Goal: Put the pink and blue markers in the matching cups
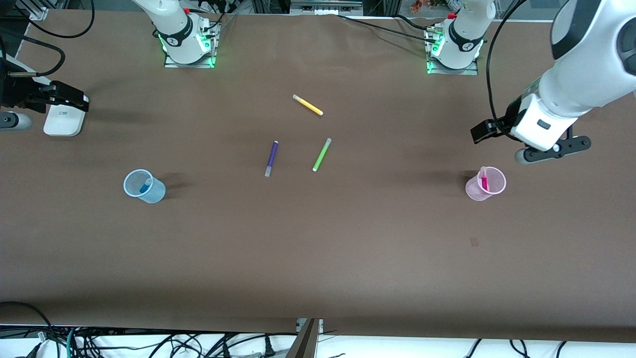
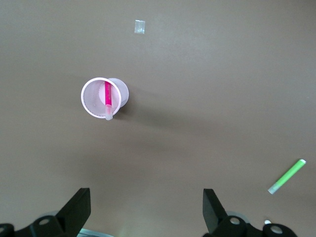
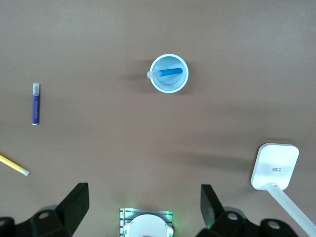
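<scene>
The pale pink cup [image 1: 477, 191] stands upright toward the left arm's end of the table, with the pink marker [image 1: 484, 180] standing in it. Both show in the left wrist view, the cup [image 2: 91, 96] and the marker [image 2: 107, 97]. The pale blue cup [image 1: 155, 193] stands toward the right arm's end with the blue marker [image 1: 145, 187] in it; the right wrist view shows this cup [image 3: 170, 86] and marker [image 3: 170, 71]. My left gripper [image 1: 551, 149] [image 2: 146, 197] is open and empty, up beside the pink cup. My right gripper [image 1: 59, 105] [image 3: 144, 192] is open and empty at the table's end.
A dark purple pen [image 1: 271, 158] [image 3: 35, 103], a lime-green pen [image 1: 322, 154] [image 2: 287, 176] and a yellow pen [image 1: 307, 105] [image 3: 14, 165] lie mid-table. A white flat device [image 1: 63, 119] [image 3: 274, 165] lies near the right gripper. A small tape scrap [image 1: 474, 242] [image 2: 139, 26] lies nearer the camera than the pink cup.
</scene>
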